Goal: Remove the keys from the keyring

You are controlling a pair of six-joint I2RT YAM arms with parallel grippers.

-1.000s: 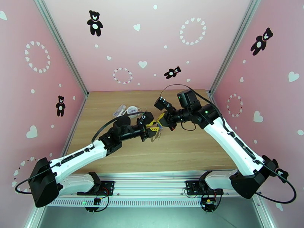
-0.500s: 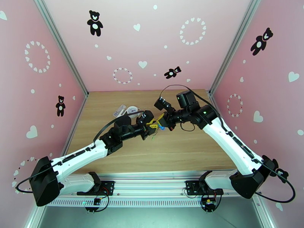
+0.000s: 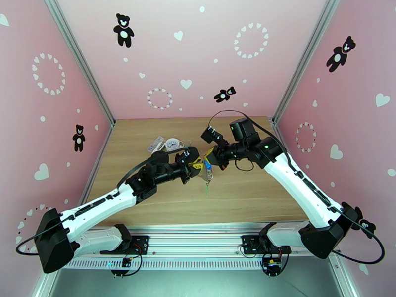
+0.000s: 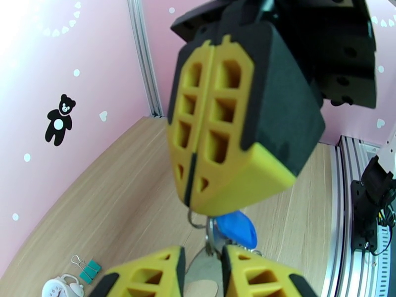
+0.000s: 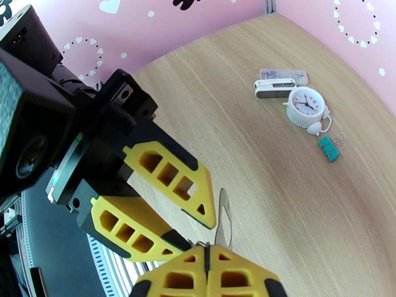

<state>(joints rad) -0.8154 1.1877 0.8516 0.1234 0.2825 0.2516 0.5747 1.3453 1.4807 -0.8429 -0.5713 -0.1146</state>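
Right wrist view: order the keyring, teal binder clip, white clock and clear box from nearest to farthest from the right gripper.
1. keyring: right at the fingertips of the right gripper.
2. teal binder clip: up and to the right.
3. white clock: just beyond the clip.
4. clear box: farthest, behind the clock.

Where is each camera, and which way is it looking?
Top external: high behind the arms, looking down at the table, both arms in view.
Left wrist: on the left arm, looking past its own fingers at the right gripper.
Right wrist: on the right arm, looking past its own shut fingers at the left gripper.
Shared: both wrist views see the clock and keyring.
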